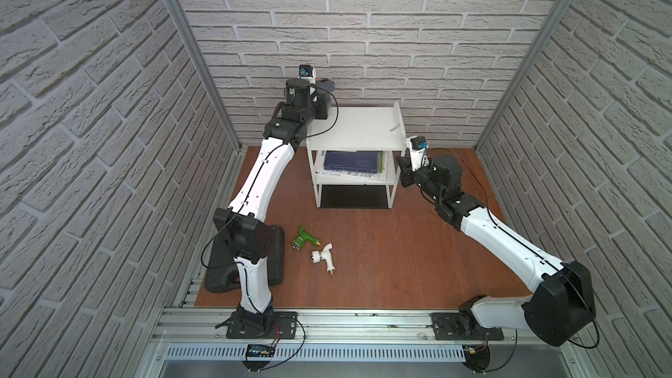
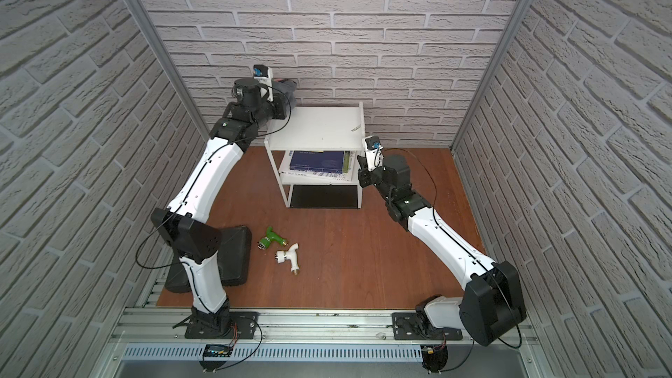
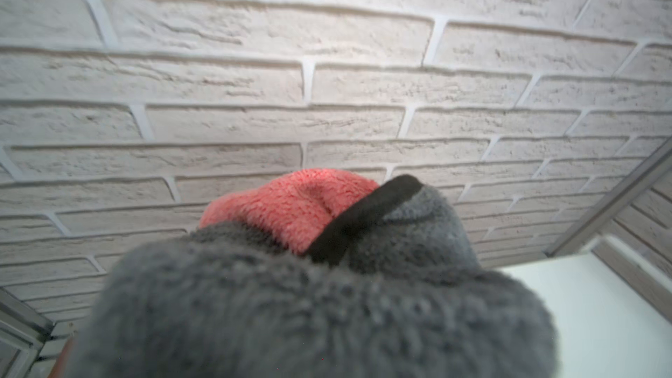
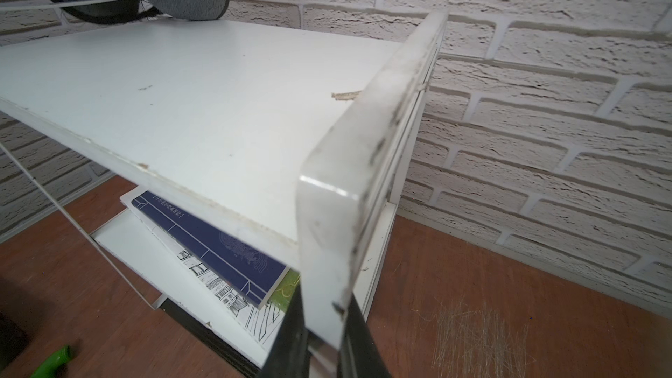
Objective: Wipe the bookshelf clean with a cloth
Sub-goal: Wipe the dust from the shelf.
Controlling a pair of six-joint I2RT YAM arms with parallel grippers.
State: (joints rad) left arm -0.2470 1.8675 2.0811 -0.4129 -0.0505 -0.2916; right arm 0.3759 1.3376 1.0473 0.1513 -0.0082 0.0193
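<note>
Bookshelf (image 1: 354, 129) sits mid-frame in both top views, backed close against the brick wall (image 1: 363, 30), with its top tier bare and white. I read the right gripper (image 4: 323, 352) as a brace. At the lower centre of the right wrist view its dark fingers pinch the raised side panel (image 4: 363, 161), so the rack should not slide when I push across it.

The left gripper (image 1: 323, 105) is at the tier's upper-left corner in a top view, pressed together on the cloth (image 3: 309, 303). The cloth bunches over the fingers and hides them, grey fleece outward with a pink fold and dark edging showing. I cannot tell whether it touches the surface or hangs just above it.

The tier is open toward the right of the frame as far as the side panel, which is a hard stop. The wall is near behind, and the front and left edges have no lip. Books (image 1: 351, 165) crowd the middle tier. A small tan scrap (image 4: 345, 95) lies against the panel and is likely what I must sweep off.
</note>
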